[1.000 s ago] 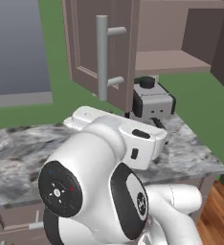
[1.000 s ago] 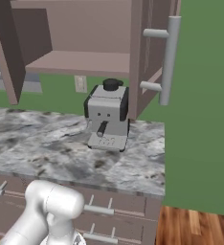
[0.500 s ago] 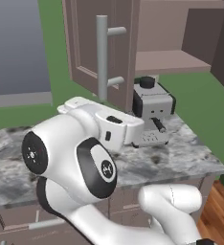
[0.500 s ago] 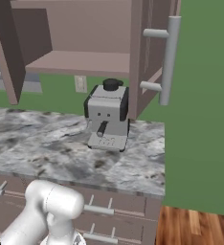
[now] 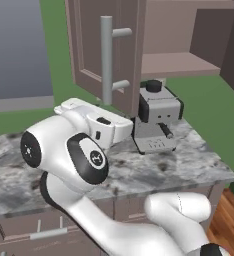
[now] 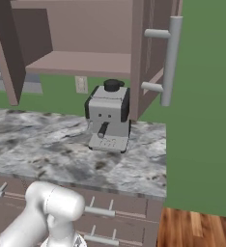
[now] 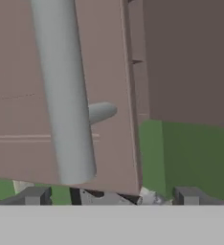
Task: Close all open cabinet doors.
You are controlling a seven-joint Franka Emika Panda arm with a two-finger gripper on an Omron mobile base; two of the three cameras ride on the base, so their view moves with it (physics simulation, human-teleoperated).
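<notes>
Doors stand open at the top of both base views: the left door (image 5: 96, 45) and the right door (image 6: 151, 48), unmoved. Your arm's elbow has swung further left and higher than a second ago. In the hand view the tool (image 7: 109, 196) is apart below the handle (image 7: 66, 95). The coffee machine (image 6: 109, 116) sits mid-frame on the worktop (image 6: 52, 154).
</notes>
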